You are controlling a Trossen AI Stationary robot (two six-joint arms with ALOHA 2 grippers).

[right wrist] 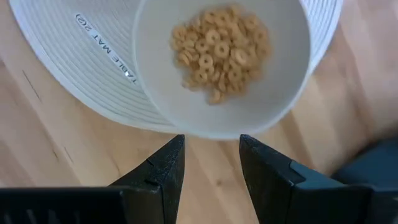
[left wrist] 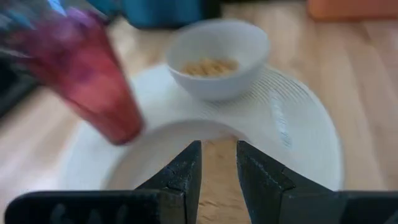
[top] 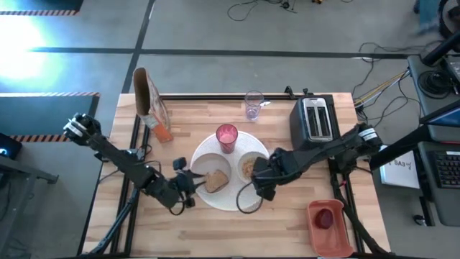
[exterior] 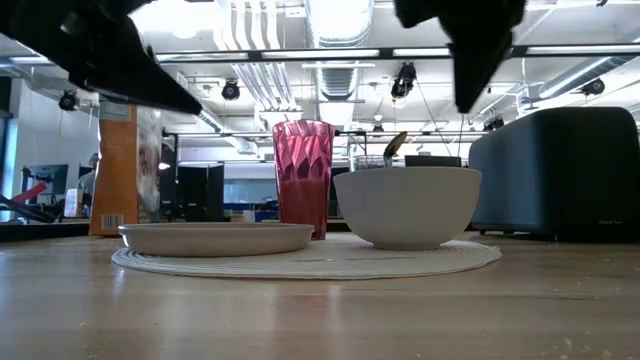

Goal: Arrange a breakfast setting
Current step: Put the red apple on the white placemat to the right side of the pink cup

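Beyond right gripper point(right wrist: 210, 163) jaws, parted and empty, white bowl point(right wrist: 221, 65) of cereal point(right wrist: 219, 51).

On the large round white table mat point(top: 231, 198), the toast point(top: 215, 180) lies left of the white bowl point(top: 251, 167), the pink cup point(top: 226, 137) behind.

Robotics lab or open workshop, not a home. Wooden desk point(top: 215, 223) on a black metal frame stands on a grey concrete floor point(top: 215, 29) with dark tape lines and a striped hazard strip point(top: 50, 94). Loose cables point(top: 262, 8) trail on the floor; more cables point(top: 374, 86) run to a side bench with a keyboard point(top: 447, 169). Low view: exposed ceiling ducts point(exterior: 340, 30), pipes, hanging lights point(exterior: 404, 78), monitors point(exterior: 50, 180) in the background.
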